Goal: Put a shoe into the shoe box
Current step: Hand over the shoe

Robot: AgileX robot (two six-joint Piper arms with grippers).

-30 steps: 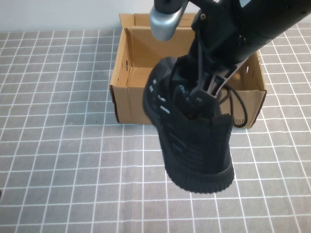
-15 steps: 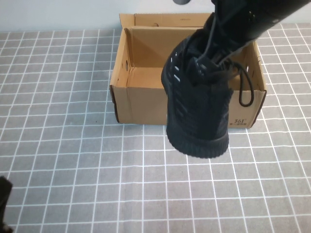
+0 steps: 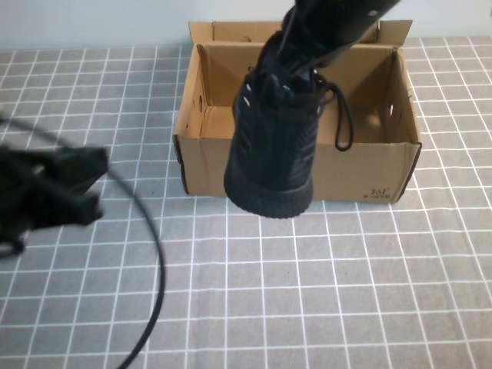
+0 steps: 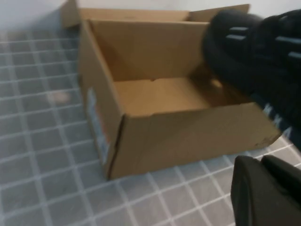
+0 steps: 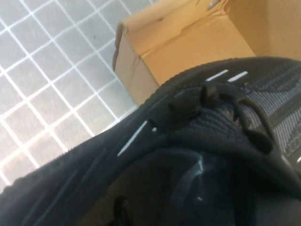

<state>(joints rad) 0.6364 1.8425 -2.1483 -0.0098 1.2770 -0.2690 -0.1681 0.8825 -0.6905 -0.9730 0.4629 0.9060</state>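
Here the shoe hangs heel-down over the front wall of the shoe box, its sole overlapping that edge, held from above by the right gripper, jaws pinching its collar. The box interior lies open behind. The shoe is black knit with white side dashes and a dangling lace. The left gripper hovers over the desk, left of the box; its jaws are shut.

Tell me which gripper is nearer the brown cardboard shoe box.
Right. The right gripper hangs over the brown cardboard shoe box, shut on the black knit sneaker at its front wall. The left gripper sits off to the box's left, above the table.
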